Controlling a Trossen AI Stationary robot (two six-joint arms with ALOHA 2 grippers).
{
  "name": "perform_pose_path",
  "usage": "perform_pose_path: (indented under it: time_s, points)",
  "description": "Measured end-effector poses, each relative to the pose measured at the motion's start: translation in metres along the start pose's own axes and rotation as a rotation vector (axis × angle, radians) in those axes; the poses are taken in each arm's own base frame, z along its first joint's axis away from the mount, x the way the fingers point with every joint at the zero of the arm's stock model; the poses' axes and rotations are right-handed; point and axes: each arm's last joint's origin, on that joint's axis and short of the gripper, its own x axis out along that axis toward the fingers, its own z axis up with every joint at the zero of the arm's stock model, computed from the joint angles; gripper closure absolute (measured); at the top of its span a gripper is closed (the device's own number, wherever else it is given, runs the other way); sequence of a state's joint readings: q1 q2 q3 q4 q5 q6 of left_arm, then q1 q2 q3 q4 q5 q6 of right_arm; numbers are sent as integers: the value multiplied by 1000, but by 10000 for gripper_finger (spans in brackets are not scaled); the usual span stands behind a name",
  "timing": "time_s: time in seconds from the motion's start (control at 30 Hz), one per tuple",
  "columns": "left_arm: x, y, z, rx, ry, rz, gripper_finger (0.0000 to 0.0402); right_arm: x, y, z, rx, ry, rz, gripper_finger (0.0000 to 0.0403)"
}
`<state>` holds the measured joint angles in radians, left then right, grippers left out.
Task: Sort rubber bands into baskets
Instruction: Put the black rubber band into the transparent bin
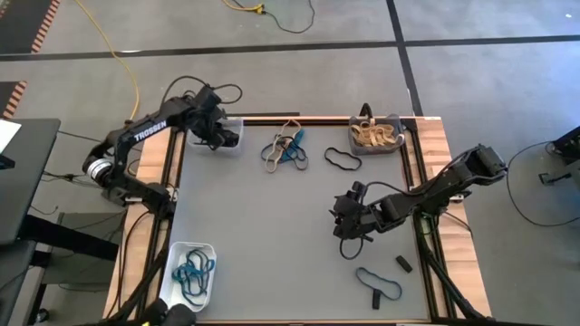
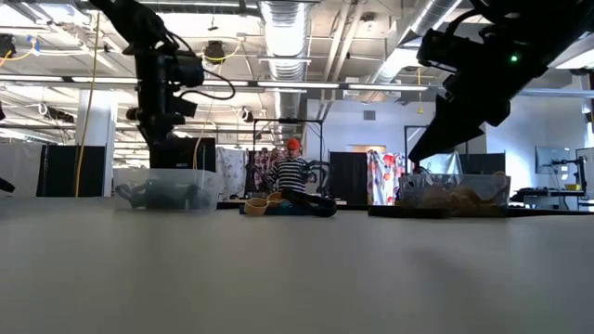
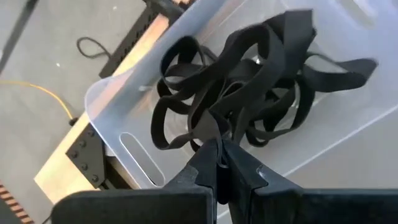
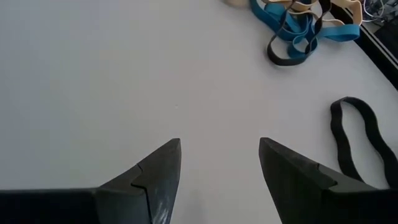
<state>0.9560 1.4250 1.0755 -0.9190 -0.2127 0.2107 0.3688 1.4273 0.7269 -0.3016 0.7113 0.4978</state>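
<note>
Our left gripper [image 3: 221,163], fingers closed, sits over the clear basket [image 1: 228,138] at the far left, pinching a black band [image 3: 249,93]. Our right gripper [image 4: 219,163] hovers wide open and empty, mid-table. Risk: the loose pile [image 1: 285,150] is tangled, so one pull may drag several colours.

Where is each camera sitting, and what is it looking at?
High view: above the table, looking straight down; shows both arms, the left gripper over the clear basket, the right gripper over bare table.
Low view: at table height, looking across into the room; arms hang from above.
Left wrist view: on the left arm; shut gripper over black rubber bands.
Right wrist view: on the right arm; open gripper.
Shared: the mixed pile of bands shows in the high and right wrist views.
</note>
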Motion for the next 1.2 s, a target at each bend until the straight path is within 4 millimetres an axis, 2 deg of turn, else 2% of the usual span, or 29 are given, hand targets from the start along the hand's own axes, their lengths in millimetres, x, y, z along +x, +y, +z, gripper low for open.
perform_pose_path:
  time_s: [0.13, 0.53, 0.7, 0.83, 1.0, 1.2]
  points:
    - [5, 3, 0, -10, 16, 0, 379, -2, 2, -1, 7, -3, 9, 159]
    - [10, 3, 2, -53, 22, -5, 245, -11, 11, -6, -18, -23, 28, 159]
    - [10, 2, 4, -65, -6, -66, 217, -13, 13, -8, -29, -20, 33, 159]
    - [9, -2, 8, -72, -54, -148, 213, -18, 16, -14, -49, 0, 38, 159]
    - [4, -20, 17, -27, -138, -276, 214, -26, 19, -26, -72, 67, 61, 159]
    - [-9, -62, 32, 101, -277, -376, 214, -41, 24, -43, -100, 210, 131, 159]
